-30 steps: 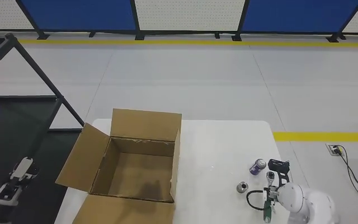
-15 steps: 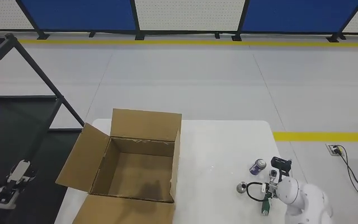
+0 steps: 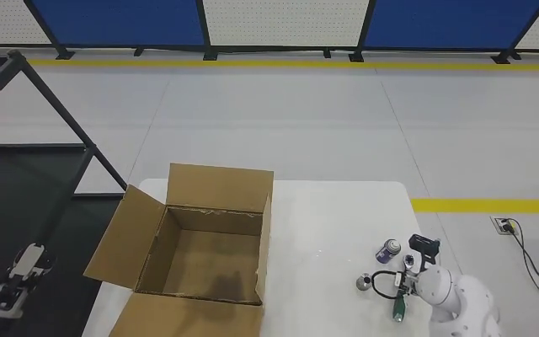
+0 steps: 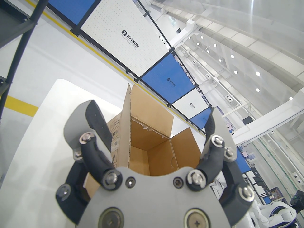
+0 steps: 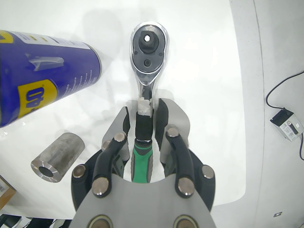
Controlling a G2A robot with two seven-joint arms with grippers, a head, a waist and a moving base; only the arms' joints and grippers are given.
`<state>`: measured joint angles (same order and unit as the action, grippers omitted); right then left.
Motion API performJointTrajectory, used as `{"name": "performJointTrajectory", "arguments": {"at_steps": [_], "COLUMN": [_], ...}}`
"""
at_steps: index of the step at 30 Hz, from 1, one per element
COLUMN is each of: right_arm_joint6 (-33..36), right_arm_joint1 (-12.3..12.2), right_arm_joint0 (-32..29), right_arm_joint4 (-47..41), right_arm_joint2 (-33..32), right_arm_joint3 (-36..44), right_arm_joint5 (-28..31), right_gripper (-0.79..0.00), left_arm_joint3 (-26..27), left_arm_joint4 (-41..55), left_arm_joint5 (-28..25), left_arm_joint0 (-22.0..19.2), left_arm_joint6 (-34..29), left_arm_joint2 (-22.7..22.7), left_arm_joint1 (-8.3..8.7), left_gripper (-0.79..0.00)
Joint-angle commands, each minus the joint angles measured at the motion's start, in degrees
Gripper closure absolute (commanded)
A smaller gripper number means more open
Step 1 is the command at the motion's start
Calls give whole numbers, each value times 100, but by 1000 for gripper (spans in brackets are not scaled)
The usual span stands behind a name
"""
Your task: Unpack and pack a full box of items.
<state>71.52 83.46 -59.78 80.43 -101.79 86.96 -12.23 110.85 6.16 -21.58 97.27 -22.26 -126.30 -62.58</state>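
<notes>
A ratchet wrench (image 5: 148,55) with a chrome head and a green handle (image 3: 399,310) lies near the table's right edge. My right gripper (image 5: 144,110) straddles its black neck, open, with thin gaps on both sides of the shaft. Beside it are a blue spray can (image 5: 45,77) (image 3: 388,249) and a steel socket (image 5: 57,157) (image 3: 364,283) standing on end. The open cardboard box (image 3: 219,187) (image 4: 152,124) on the table's left half looks empty. My left gripper (image 4: 152,110) (image 3: 21,282) hangs open off the table's left side, facing the box.
The white table (image 3: 337,227) has bare surface between the box and the tools. A black metal frame (image 3: 50,109) stands to the left. A small power adapter (image 5: 286,125) with a cable lies on the floor past the table's right edge.
The right arm and the wrench's green handle shifted slightly up and left a second ago, and the arm is still moving. The left gripper drifted down toward the view's near edge.
</notes>
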Motion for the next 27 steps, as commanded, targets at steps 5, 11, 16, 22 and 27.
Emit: {"name": "performJointTrajectory", "arguments": {"at_steps": [5,11,16,22,27], "right_arm_joint6": [-110,-470,-822,-1155,-1143], "right_arm_joint1": [-24,0,14,-7,-34], "right_arm_joint0": [-232,-662,-1041,-1251,-1117], "right_arm_joint4": [-191,-867,-1674,-2441,-2939], "right_arm_joint2": [-82,-8,267,807,1476], "right_arm_joint3": [757,2238,3397,4138,4034], "right_arm_joint5": [-118,-157,261,1087,1742], "right_gripper": [-391,-665,-785,-785,-785], "left_arm_joint3": [40,71,51,-22,-125], "left_arm_joint4": [-15,0,125,478,540], "left_arm_joint5": [-11,-7,-9,1,-4], "left_arm_joint0": [14,-12,-72,-80,-28], "left_arm_joint6": [-2,11,141,186,122], "left_arm_joint2": [10,10,-26,-72,-188], "left_arm_joint1": [-10,-17,-28,-49,-57], "left_gripper": [-785,-785,-785,-785,-785]}}
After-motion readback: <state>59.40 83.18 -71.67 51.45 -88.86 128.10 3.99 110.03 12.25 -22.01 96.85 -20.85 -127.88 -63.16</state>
